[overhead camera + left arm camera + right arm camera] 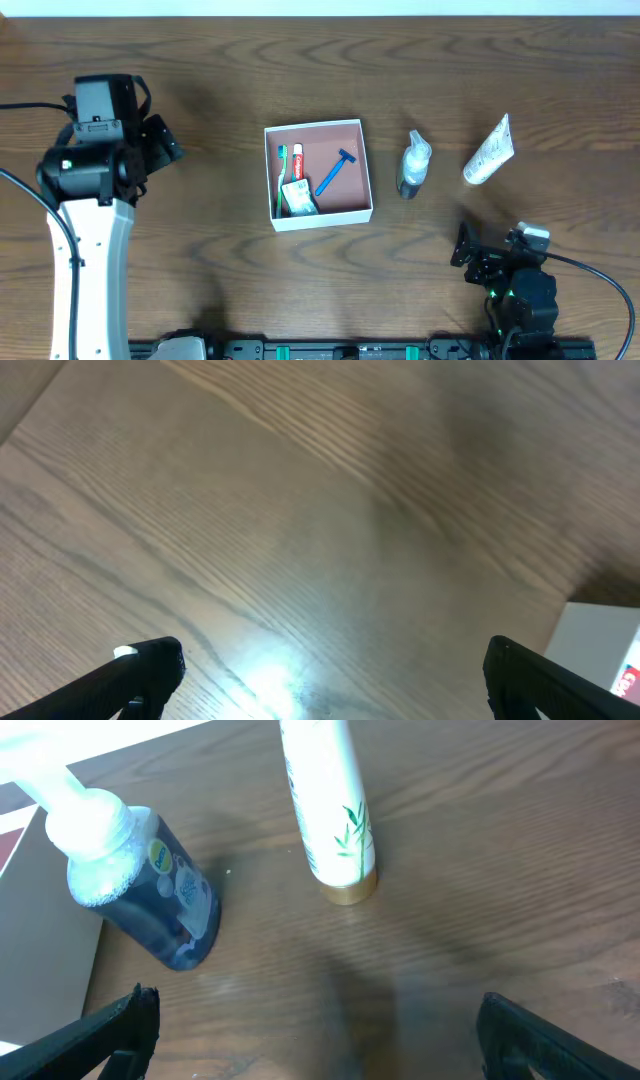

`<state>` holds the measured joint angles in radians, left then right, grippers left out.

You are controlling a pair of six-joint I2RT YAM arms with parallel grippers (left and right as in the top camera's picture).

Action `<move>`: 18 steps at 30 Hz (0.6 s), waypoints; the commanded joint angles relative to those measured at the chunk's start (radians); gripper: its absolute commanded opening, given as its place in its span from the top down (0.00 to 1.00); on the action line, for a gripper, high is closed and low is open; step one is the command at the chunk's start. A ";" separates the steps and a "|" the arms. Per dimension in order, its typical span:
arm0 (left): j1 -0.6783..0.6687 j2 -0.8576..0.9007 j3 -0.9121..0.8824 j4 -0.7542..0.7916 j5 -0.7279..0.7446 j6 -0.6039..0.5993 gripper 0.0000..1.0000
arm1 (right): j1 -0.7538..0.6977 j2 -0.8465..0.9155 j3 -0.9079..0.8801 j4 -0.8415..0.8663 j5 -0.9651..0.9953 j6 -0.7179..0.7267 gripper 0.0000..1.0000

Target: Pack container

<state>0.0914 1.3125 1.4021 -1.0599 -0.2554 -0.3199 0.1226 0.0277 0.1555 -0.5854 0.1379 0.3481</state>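
Right claw (466, 250) wide open, empty. Bottle (413, 165) at its 11 o'clock, tube (490, 150) at 12. Left claw (165, 140) open, empty, far off beyond container (330, 214).

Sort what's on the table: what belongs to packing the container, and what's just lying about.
Job: container, pump bottle, white tube, toothbrush, toothpaste, razor, packet.
Lying about: none that I can spot.

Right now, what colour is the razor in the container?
The razor is blue, handle and head alike; the overhead view shows it best.
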 commanded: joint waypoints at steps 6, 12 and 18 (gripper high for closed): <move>0.010 0.009 0.003 -0.002 -0.016 0.016 0.02 | -0.011 -0.008 -0.002 -0.001 0.015 0.002 0.01; 0.010 0.009 0.003 -0.002 -0.016 0.016 0.02 | -0.011 -0.008 -0.002 0.134 0.092 -0.116 0.01; 0.010 0.009 0.003 -0.002 -0.016 0.016 0.01 | -0.011 -0.008 -0.002 0.269 0.038 -0.088 0.01</move>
<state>0.0967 1.3190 1.4021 -1.0592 -0.2554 -0.3138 0.1226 0.0269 0.1505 -0.3481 0.1894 0.2714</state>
